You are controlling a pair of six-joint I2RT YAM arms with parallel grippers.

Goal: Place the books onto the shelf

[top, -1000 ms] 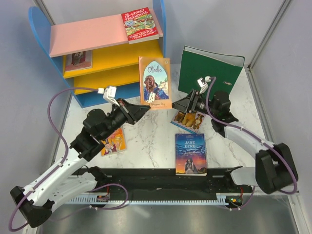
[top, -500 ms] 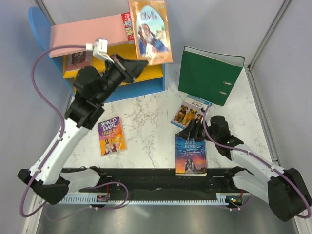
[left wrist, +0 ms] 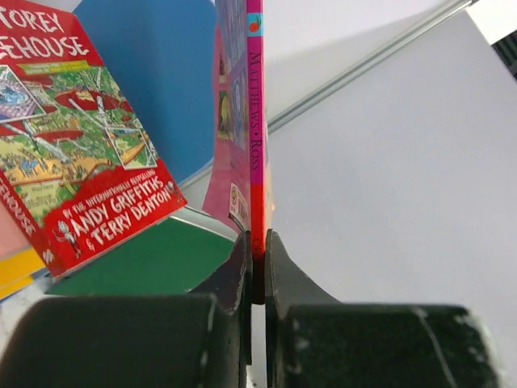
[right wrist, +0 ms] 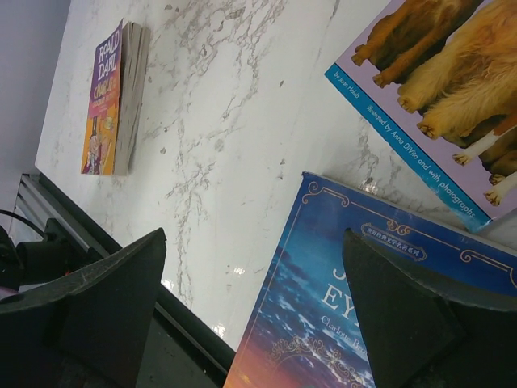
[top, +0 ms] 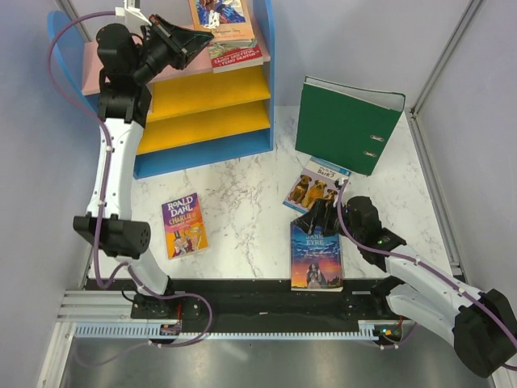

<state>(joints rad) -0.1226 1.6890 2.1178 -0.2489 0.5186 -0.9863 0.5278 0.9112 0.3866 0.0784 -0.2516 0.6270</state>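
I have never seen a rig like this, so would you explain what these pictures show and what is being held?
These are two robot arms bolted to a marble-patterned table, each ending in a two-finger gripper. One picture looks down from above; the others come from cameras on the left and right wrists. The left gripper is shut on a tan illustrated paperback, held above the top of the blue-sided shelf unit, near a red paperback. The right gripper is open above a dark blue paperback. A purple-yellow paperback, a pale blue paperback and a green binder also sit on the table.
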